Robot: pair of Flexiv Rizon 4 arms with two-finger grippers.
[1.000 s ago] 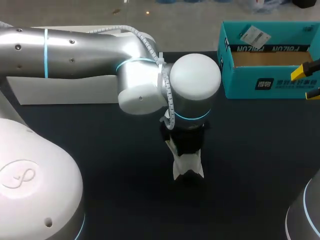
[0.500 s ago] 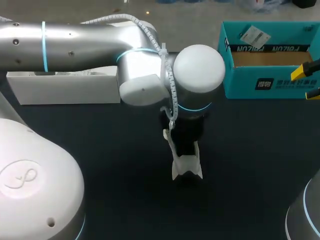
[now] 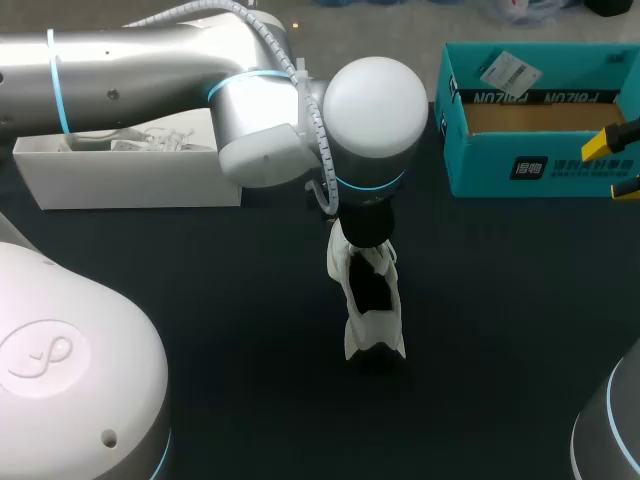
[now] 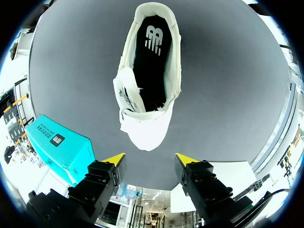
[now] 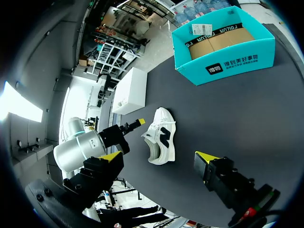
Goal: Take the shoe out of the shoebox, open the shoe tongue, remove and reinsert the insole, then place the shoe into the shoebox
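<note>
Hovering above the shoe [image 4: 149, 80], the left gripper [image 4: 149, 159] is gaping wide and empty. The shoe is standing at the table's [image 3: 200, 300] middle, insole [image 4: 154, 47] inside. The right gripper [image 5: 159, 156] is hanging open, empty, near the far-right-corner shoebox [image 3: 500, 165].

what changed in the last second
The left arm drew away from the shoe, upward or toward the table's far side, uncovering more of it. The left gripper is now open and empty. The shoe, teal shoebox and right gripper stayed put.
</note>
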